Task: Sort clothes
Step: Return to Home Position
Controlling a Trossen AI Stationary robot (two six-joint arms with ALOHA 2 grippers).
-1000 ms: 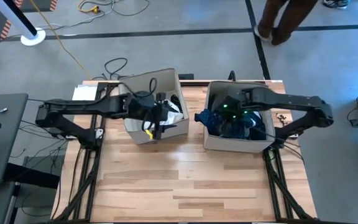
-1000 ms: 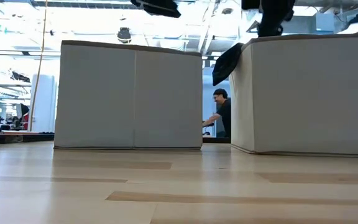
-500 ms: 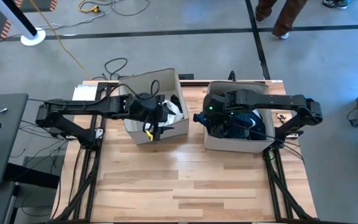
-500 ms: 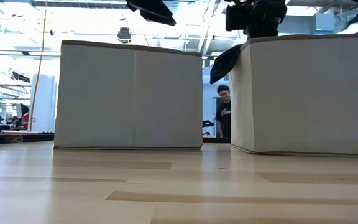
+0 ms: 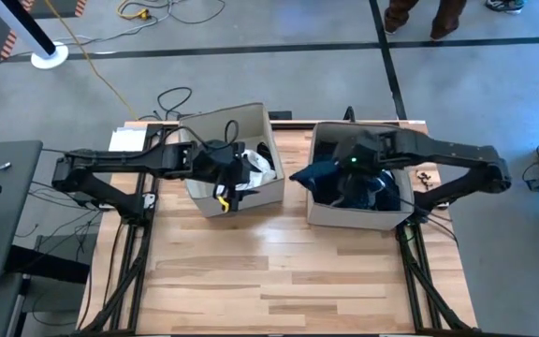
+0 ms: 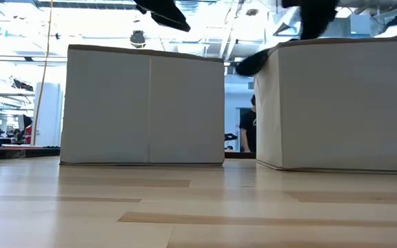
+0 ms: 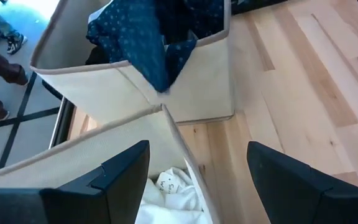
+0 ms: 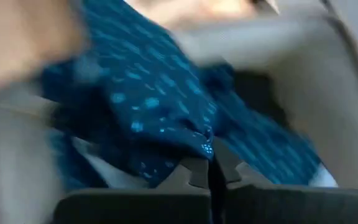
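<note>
Two beige fabric boxes stand side by side at the table's far part. The left box (image 5: 215, 192) holds a white garment (image 7: 174, 194) and something black. The right box (image 5: 344, 213) holds dark clothes. A navy dotted garment (image 5: 309, 172) lies over that box's left wall (image 7: 194, 81); in the low view its flap (image 6: 253, 62) shows at the rim. My right gripper (image 8: 210, 167) is above the right box (image 5: 346, 174), shut on this garment. My left gripper (image 7: 197, 177) hovers open over the left box (image 5: 236, 182). My right gripper pinches a bunched bit of the navy dotted garment (image 8: 205, 148) between its two shut fingertips, coming from above and slanting down. The cloth spreads away from the tips into the box and over the left wall; whether one layer or several is held I cannot tell.
Bare wooden tabletop (image 5: 279, 271) lies in front of both boxes, with a narrow gap (image 6: 240, 148) between them. A person (image 6: 248, 127) stands in the room behind that gap. Someone's legs (image 5: 419, 17) show on the floor beyond the table's far edge.
My right gripper went toward the right box's left wall, shut its fingers on the navy dotted garment, then drew back toward the table's right. The flap that hung down outside the wall has been pulled up and now shows shorter at the rim.
</note>
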